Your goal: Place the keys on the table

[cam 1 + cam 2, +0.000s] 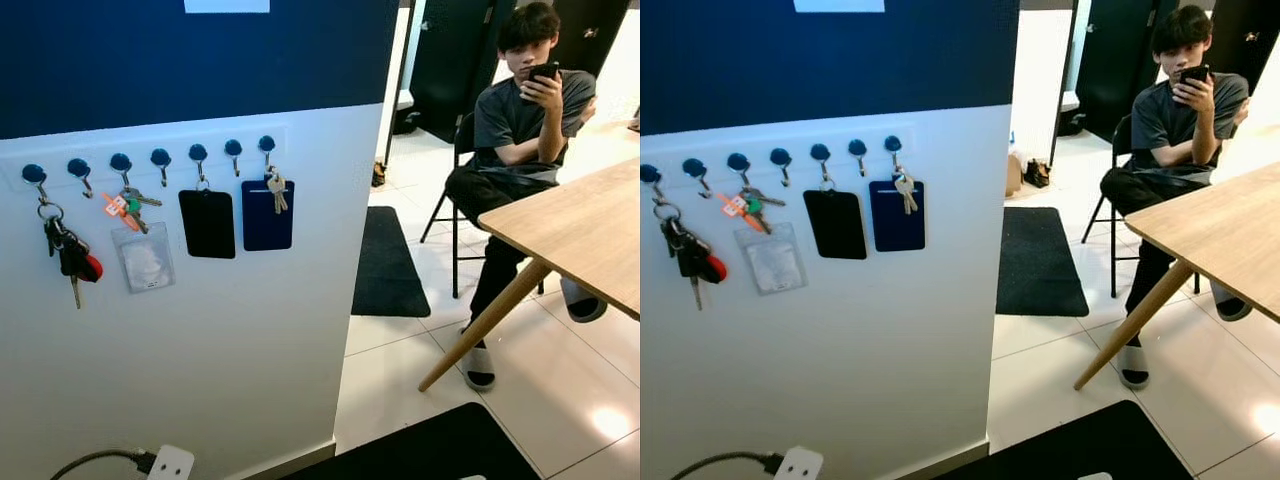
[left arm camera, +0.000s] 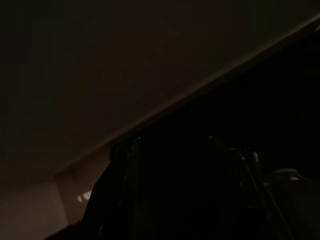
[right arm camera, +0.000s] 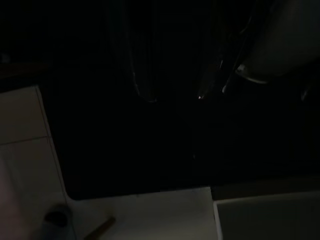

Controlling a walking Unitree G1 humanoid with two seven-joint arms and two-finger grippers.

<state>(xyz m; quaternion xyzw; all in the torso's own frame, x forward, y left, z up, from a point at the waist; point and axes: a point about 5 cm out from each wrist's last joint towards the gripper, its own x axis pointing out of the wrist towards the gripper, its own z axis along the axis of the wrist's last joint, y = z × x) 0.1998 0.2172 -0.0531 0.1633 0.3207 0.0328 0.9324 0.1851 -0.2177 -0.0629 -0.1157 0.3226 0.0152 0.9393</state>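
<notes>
I am looking at a white half-wall with a dark blue upper band, carrying a row of 7 blue hooks [image 1: 160, 157]. At the far left hangs a key bunch with a red fob [image 1: 68, 253] on a ring. 2 hooks along hang keys with orange and green tags [image 1: 126, 206] above a clear card sleeve [image 1: 143, 257]. Next come a black card holder [image 1: 207, 223] and a navy card holder [image 1: 267, 216] with 2 plain keys [image 1: 277, 190] lying over it. To my right stands the wooden desk [image 1: 585, 232], well apart from the wall, on a slanted leg. A person [image 1: 520, 130] sits on a folding chair behind it, holding a phone up. A black floor mat [image 1: 387, 263] lies on the tiles between wall and desk.

Both wrist views are very dark. I make out the left claw [image 2: 185, 190] and the right claw [image 3: 172, 75] only as faint outlines, so I cannot tell whether either is released or clenched.

No keys are taken yet. I judge these risks: 3 sets hang here, so I may pick the wrong one; a ring may snag on its hook if pulled straight out; a nearby card holder may get knocked off; and turning to the desk brings me close to the seated person's feet.
</notes>
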